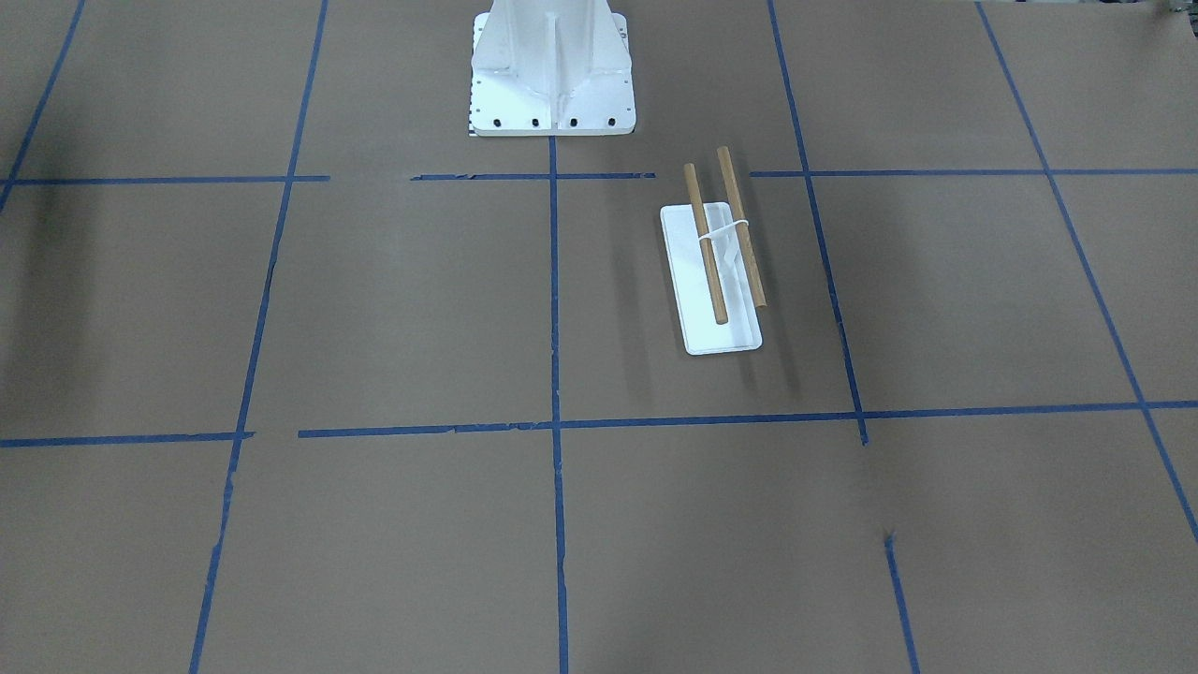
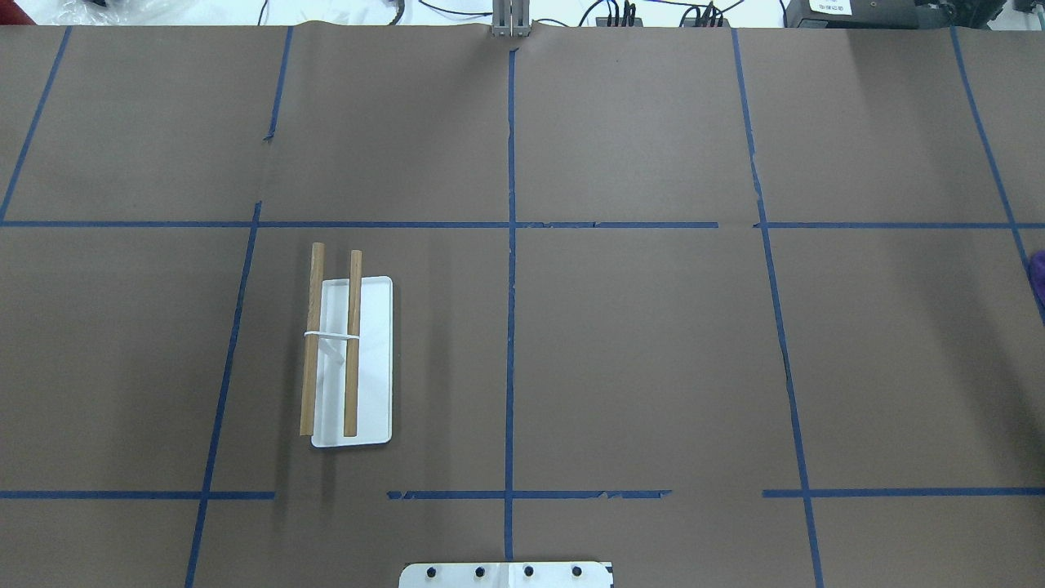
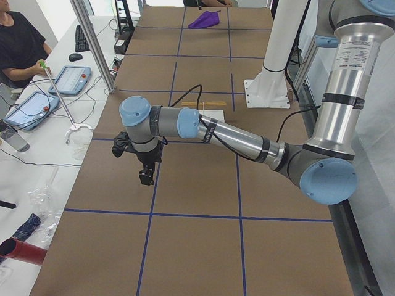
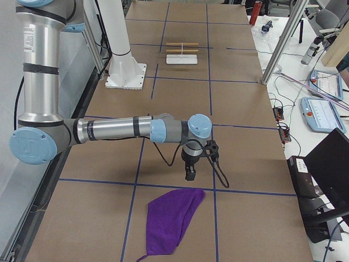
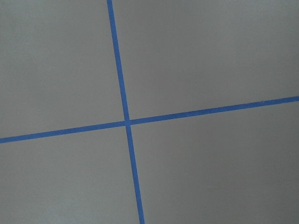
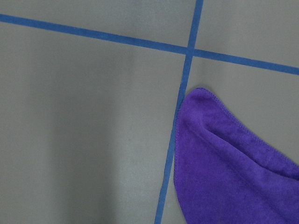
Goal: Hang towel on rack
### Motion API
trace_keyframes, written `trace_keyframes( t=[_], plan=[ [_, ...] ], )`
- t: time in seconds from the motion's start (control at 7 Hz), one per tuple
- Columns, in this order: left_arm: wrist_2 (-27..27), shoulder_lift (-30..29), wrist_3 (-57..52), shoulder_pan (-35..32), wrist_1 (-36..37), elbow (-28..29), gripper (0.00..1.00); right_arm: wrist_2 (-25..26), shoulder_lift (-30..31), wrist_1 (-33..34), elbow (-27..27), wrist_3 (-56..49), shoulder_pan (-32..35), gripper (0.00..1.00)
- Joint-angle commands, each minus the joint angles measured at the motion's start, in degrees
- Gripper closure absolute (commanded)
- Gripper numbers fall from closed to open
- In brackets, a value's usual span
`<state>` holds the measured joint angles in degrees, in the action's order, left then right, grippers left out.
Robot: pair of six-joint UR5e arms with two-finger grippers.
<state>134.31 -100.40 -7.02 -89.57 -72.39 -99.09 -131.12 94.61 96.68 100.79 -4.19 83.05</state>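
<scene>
Loosely folded deep-purple towel (image 4: 172, 219), soft, with stitched edge.

No text is readable; the print on the left arm (image 3: 357, 57) is too small.

Brown paper-covered table (image 2: 653, 367) w/ blue tape grid (image 2: 511, 327); white side bench (image 3: 37, 176) w/ tablets (image 3: 70, 80) alongside.

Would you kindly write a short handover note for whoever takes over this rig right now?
Left gripper: above bare table, open or shut unclear.
Right gripper: above the table beside the towel, state unclear.
Towel: crumpled on the table at the robot's right end.
Rack: on the robot's left side, dowels bare.
Done: nothing yet.
Left: grasp the towel, carry it over, drape it on the rack.
</scene>
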Motion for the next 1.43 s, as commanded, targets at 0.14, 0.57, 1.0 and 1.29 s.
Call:
trace_keyframes(
  t=[0.14, 0.57, 1.0, 1.29],
  plan=[
    [0.2, -0.7, 0.7, 0.0, 0.2, -2.9, 0.0, -0.1, -0.2, 0.0, 1.4, 0.1, 0.0, 0.0],
    [4.5, -0.2, 0.7, 0.0, -0.1, -3.0, 0.0, -0.1, -0.7, -0.1, 2.7, 1.9, -0.1, 0.0],
    [6.0, 0.1, 0.6, 0.0, -1.7, -2.3, 0.0, 0.0, -0.7, 0.0, 1.9, 2.1, -0.3, 0.0],
    [6.0, 0.1, 0.3, 0.0, -2.3, -1.9, 0.0, 1.4, -3.1, -0.2, -2.9, -3.5, -0.8, 0.0]
  ],
)
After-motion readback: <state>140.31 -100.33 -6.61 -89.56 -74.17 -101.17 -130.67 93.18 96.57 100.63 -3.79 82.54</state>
